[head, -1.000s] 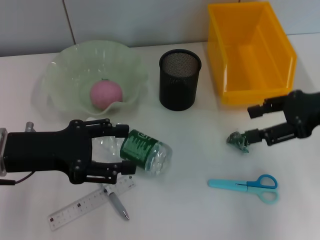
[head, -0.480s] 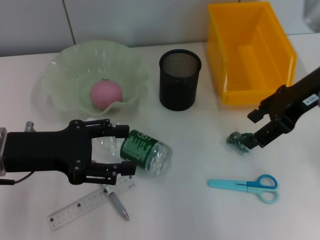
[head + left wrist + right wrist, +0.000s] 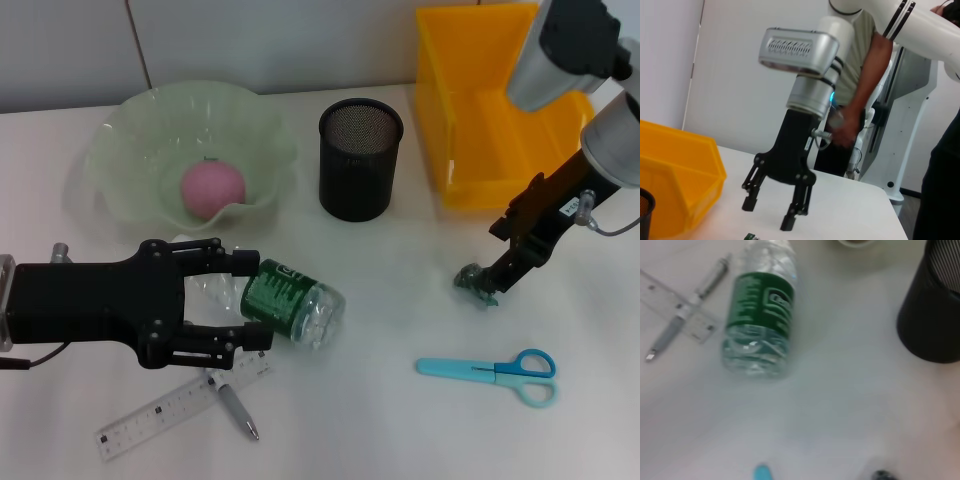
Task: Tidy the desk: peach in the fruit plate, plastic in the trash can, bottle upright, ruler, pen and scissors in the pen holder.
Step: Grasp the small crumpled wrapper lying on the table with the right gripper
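Head view: we log the left gripper (image 3: 250, 300) raised at 8 o'clock well above the desk (image 3: 400, 420), its fingers spread and clear of a plastic bottle (image 3: 290, 303) that lies on its side. The bottle's green label carries white print too small for us to read. At 7 o'clock, a clear ruler (image 3: 180, 405) lies flat with a grey pen (image 3: 235, 410) crossing its upper end; graduations show, digits illegible. The pink peach (image 3: 212, 188) sits inside the pale green fruit plate (image 3: 130, 120) at 10 o'clock. The black mesh pen holder (image 3: 360, 160) stands upright near 12 o'clock, the yellow bin (image 3: 560, 100) at 1 o'clock. The right gripper (image 3: 503, 253) points down at 3 o'clock, fingers apart, the lower one at a crumpled dark plastic scrap (image 3: 476, 281). Blue scissors (image 3: 490, 372) lie closed at 5 o'clock. Left wrist view: we see the right gripper (image 3: 767, 216) farther off, fingers parted and holding nothing, with the yellow bin (image 3: 675, 175) beside it and a person (image 3: 860, 95) standing behind. Right wrist view: the bottle (image 3: 760, 310) lies flat beside the ruler (image 3: 677, 307) and pen (image 3: 687, 307); label lettering blurred, unreadable. The pen holder (image 3: 932, 315) shows at the edge.
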`<state>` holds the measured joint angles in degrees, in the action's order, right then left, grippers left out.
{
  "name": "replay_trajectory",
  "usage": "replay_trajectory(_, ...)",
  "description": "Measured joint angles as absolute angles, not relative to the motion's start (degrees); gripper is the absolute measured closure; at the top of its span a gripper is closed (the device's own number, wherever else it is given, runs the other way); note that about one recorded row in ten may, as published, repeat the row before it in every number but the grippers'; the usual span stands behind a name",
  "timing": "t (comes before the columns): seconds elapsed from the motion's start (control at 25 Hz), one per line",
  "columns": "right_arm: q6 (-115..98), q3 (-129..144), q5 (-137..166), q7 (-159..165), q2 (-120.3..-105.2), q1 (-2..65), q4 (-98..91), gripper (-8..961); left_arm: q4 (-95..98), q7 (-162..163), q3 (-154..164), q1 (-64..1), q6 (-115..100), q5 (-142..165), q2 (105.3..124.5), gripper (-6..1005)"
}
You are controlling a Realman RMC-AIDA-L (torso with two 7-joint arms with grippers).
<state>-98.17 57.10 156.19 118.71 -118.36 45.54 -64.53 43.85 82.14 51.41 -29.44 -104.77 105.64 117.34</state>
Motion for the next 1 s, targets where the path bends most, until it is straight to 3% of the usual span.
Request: replay_trajectory(1.0,-86.3,60.4,158.8,117.3,-118.84,46.2,-55.8,138,43.8,82.6,51.0,-29.7,-104.8,105.4,117.40,158)
